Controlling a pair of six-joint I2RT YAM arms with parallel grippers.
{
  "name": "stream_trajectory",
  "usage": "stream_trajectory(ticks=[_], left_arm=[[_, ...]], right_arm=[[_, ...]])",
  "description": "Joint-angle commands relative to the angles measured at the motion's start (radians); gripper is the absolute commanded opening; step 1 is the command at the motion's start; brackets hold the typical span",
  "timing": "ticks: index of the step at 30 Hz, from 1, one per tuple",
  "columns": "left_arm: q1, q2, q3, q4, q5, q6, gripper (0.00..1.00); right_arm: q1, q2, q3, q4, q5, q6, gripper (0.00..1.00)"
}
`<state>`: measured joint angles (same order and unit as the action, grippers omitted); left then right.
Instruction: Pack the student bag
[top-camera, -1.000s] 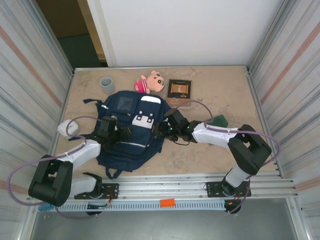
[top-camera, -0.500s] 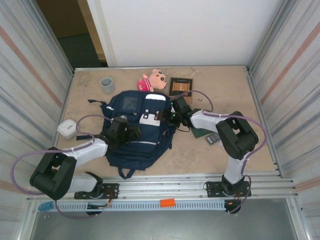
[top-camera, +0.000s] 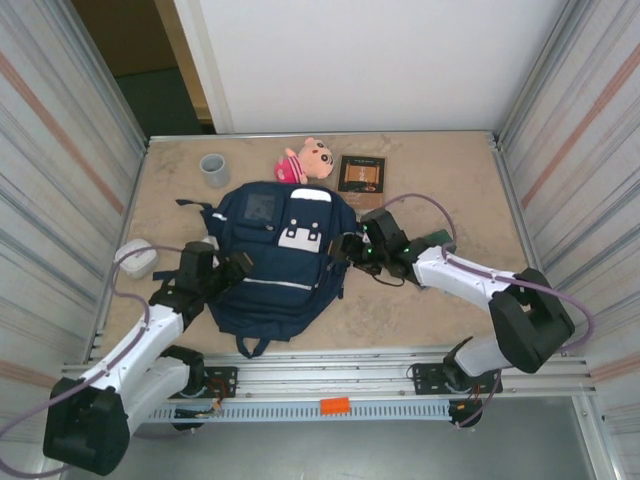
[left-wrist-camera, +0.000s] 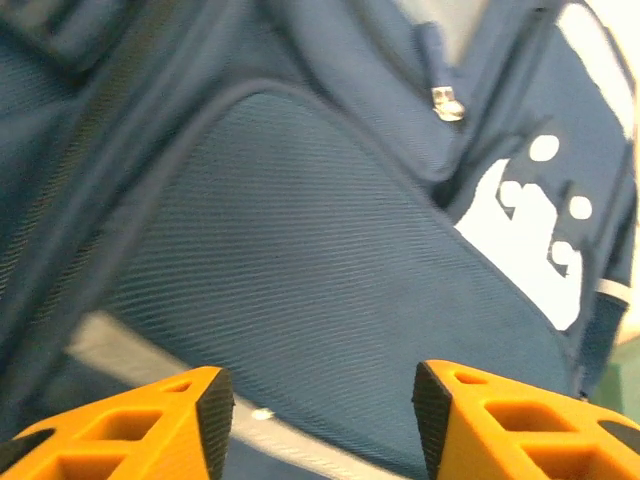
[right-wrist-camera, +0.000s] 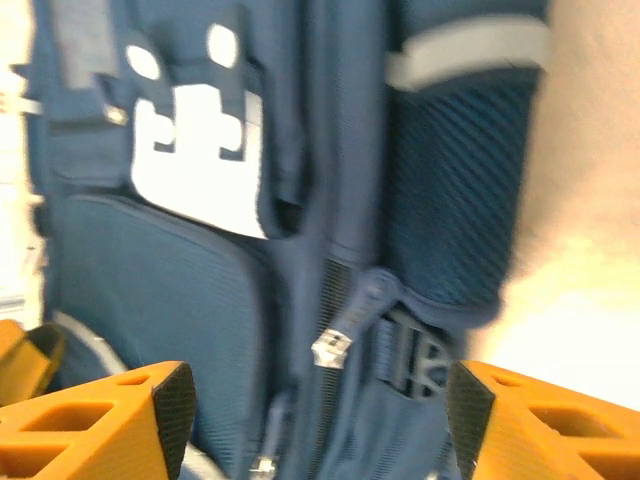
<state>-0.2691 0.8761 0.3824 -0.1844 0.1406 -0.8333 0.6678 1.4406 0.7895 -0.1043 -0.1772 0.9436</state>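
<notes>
The student bag (top-camera: 272, 262) lies flat in the middle of the table, front up, navy with a white buckle patch (top-camera: 299, 238) and reflective stripes. My left gripper (top-camera: 238, 266) is at the bag's left side, open. In the left wrist view its orange fingertips (left-wrist-camera: 205, 405) stand wide apart over the bag's front pocket (left-wrist-camera: 300, 270), holding nothing. My right gripper (top-camera: 346, 251) is at the bag's right side, open. Between its jaws in the right wrist view (right-wrist-camera: 315, 410) I see a silver zipper pull (right-wrist-camera: 332, 347) and a side buckle (right-wrist-camera: 415, 360), both untouched.
Behind the bag lie a pink plush doll (top-camera: 303, 160) and a dark book (top-camera: 360, 175). A grey cup (top-camera: 213, 168) stands at the back left. A white object (top-camera: 135, 258) sits by the left wall, a green item (top-camera: 436, 239) to the right.
The bag has shifted a little farther back and right. My left arm drew back toward the left. My right gripper swung from the bag's upper right down to its right side.
</notes>
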Motion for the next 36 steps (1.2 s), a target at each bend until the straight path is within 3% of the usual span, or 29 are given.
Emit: stream_trajectory(ticks=[1,7,14,20,26,32,36], left_arm=[[0.017,-0.017,-0.056,-0.081,0.095,0.02,0.5],[0.017,0.005,-0.111,-0.05,0.158,-0.003,0.44],[0.007,-0.063,-0.148,-0.08,0.185,-0.026,0.43],[-0.043,-0.113,-0.086,-0.128,0.141,0.042,0.52],[-0.085,-0.089,0.155,-0.225,0.063,0.332,0.68],[-0.122,0.035,0.401,-0.341,0.06,0.733,0.69],[-0.217,0.159,0.498,-0.452,0.107,1.067,0.73]], right_arm=[[0.019,0.05,-0.022,0.062,-0.01,0.043,0.62],[0.014,0.211,0.087,0.149,-0.057,-0.009,0.53],[-0.006,0.397,0.227,0.247,-0.11,-0.034,0.48],[-0.02,0.419,0.264,0.247,-0.112,-0.044,0.52],[-0.035,0.216,0.146,0.142,-0.027,-0.092,0.65],[-0.042,-0.062,0.023,0.074,0.057,-0.163,0.72],[-0.044,-0.234,-0.066,0.088,0.088,-0.202,0.75]])
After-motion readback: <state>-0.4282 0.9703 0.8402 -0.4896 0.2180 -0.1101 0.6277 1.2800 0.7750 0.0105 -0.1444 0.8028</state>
